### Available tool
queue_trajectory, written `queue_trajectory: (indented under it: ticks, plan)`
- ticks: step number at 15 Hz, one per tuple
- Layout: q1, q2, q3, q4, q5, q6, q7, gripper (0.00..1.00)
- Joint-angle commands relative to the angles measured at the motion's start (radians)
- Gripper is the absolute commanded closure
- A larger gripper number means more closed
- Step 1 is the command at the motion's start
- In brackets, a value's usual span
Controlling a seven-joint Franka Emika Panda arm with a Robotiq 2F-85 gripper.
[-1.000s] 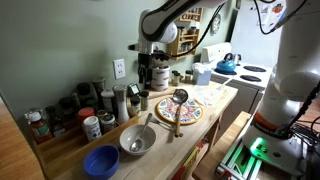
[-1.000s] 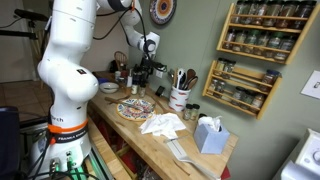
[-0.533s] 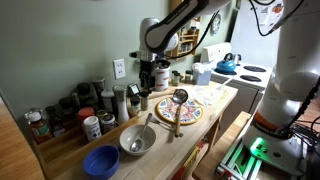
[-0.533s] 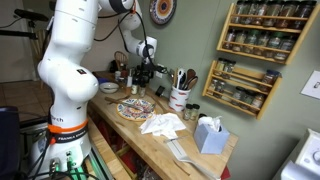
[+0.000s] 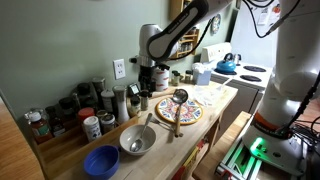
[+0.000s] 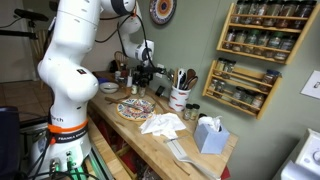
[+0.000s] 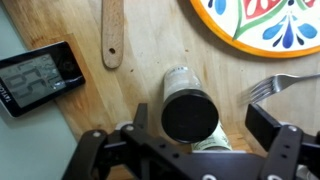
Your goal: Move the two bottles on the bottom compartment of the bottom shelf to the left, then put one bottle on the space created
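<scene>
In the wrist view a bottle [image 7: 188,112] with a black cap and a pale label stands upright on the wooden counter. My gripper [image 7: 200,125] is open and straddles it, and the cap sits nearer the left finger than the right finger pad [image 7: 266,125]. In both exterior views the gripper [image 5: 152,76] [image 6: 143,76] hangs low over the counter by the wall. The bottom shelf [image 6: 238,88], a brown wall rack of small bottles, hangs well away from the gripper, with its bottom compartment [image 6: 235,101] holding bottles.
A painted plate [image 7: 265,25], a fork [image 7: 275,88], a wooden handle [image 7: 112,35] and a black device [image 7: 35,75] lie around the bottle. Jars [image 5: 70,108], a white bowl [image 5: 137,140], a blue bowl [image 5: 101,160], a utensil crock [image 6: 180,98] and a tissue box [image 6: 209,135] crowd the counter.
The arm has come down toward the counter and the gripper now sits lower, around the bottle. Its jaws have stayed open.
</scene>
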Motion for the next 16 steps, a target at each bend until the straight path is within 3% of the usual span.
queue_trajectory:
  ticks: [1,5,7,12,16]
  plan:
    - [-0.005,0.019,0.014,0.001,-0.049,0.019,0.026,0.0]
    - [-0.005,0.044,0.016,0.015,-0.07,0.032,0.024,0.0]
    - [-0.004,0.054,0.014,0.021,-0.083,0.041,0.028,0.27]
    - [-0.006,0.057,0.023,0.024,-0.079,0.033,0.022,0.66]
    - [0.001,0.034,0.02,0.008,-0.095,0.018,0.052,0.69]
